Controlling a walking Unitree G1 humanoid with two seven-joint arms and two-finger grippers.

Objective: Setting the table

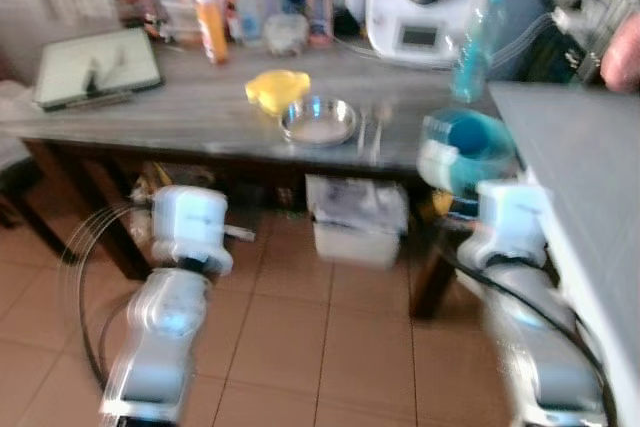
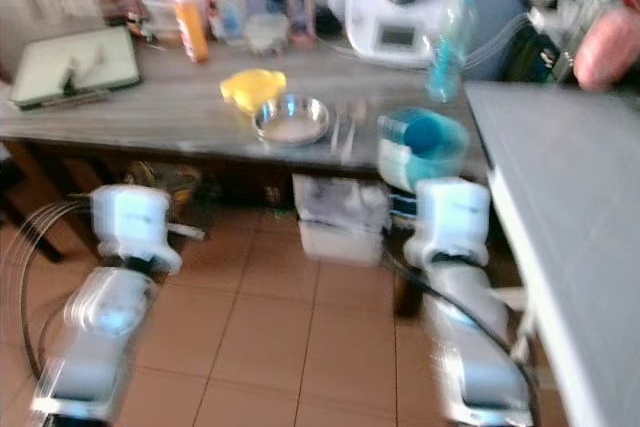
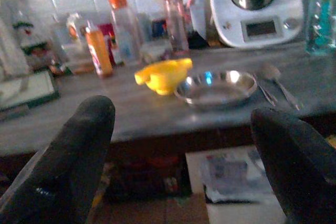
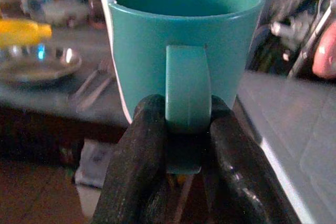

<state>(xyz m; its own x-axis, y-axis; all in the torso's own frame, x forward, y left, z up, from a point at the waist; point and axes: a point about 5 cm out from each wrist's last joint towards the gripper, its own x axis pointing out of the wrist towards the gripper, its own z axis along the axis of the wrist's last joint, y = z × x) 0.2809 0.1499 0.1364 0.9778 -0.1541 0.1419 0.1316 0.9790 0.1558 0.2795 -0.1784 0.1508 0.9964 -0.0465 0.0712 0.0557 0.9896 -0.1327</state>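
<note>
Grey wooden table (image 1: pixel 180 112): long, cluttered along its far edge with bottles and a white kitchen appliance (image 1: pixel 420 2); head views blurred.
White counter (image 1: pixel 585 187): just beside the table's right end.
Right gripper (image 4: pixel 181 129): raised in front of the table's right end, fingers (image 4: pixel 139 156) clamped on the handle of a teal mug.
Teal mug (image 4: pixel 184 45): upright, off the table, mouth up.
Left gripper (image 3: pixel 184 145): fingers (image 3: pixel 79 150) spread wide, nothing between them, facing the table front.
Steel plate (image 1: pixel 318 120): on the table near its front edge.
Yellow dish (image 1: pixel 277 88): touching the plate's far-left rim.
Cutlery (image 3: pixel 275 80): lying just right of the plate.
</note>
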